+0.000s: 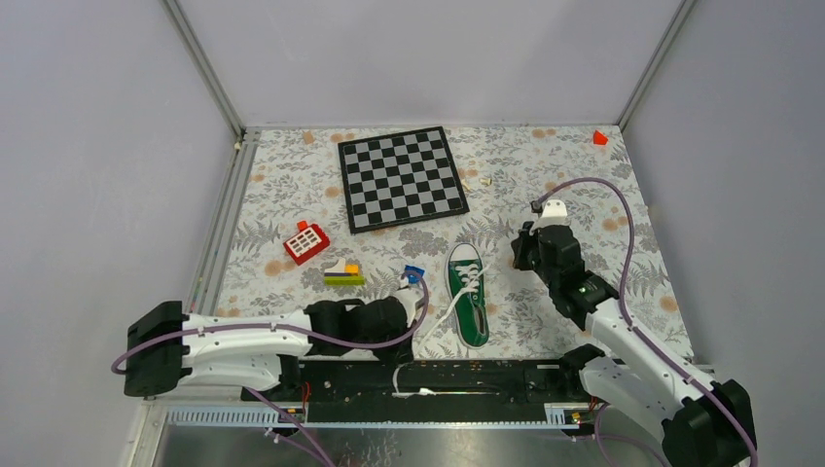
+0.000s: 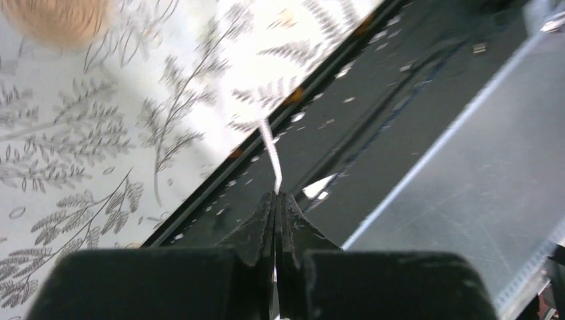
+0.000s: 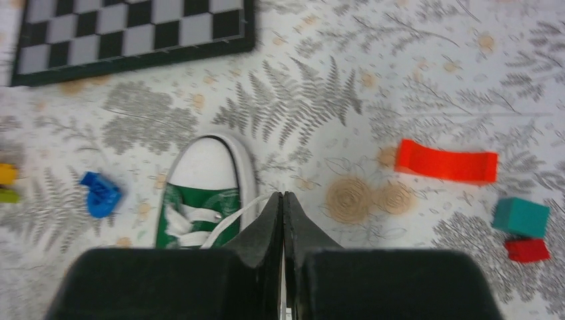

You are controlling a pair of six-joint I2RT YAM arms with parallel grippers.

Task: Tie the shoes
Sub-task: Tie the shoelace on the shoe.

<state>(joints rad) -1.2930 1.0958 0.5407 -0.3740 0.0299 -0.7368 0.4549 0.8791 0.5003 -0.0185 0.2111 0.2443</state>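
The shoe (image 1: 468, 297), a small green sneaker with a white toe cap, lies near the table's front edge, toe pointing away from the arms. My left gripper (image 1: 399, 350) hangs over the black front rail to the shoe's left. In the left wrist view this gripper (image 2: 276, 195) is shut on a white lace (image 2: 272, 150), whose end pokes out past the tips. My right gripper (image 1: 518, 255) sits just right of the toe. In the right wrist view it (image 3: 282, 195) is shut on the other lace (image 3: 233, 217), which runs from the shoe (image 3: 200, 200).
A chessboard (image 1: 402, 179) lies at the back. Left of the shoe are a red toy (image 1: 305, 242), stacked yellow-green blocks (image 1: 343, 273) and a blue piece (image 1: 413, 273). Right of the shoe lie a red flat piece (image 3: 446, 162) and a teal block (image 3: 521, 217).
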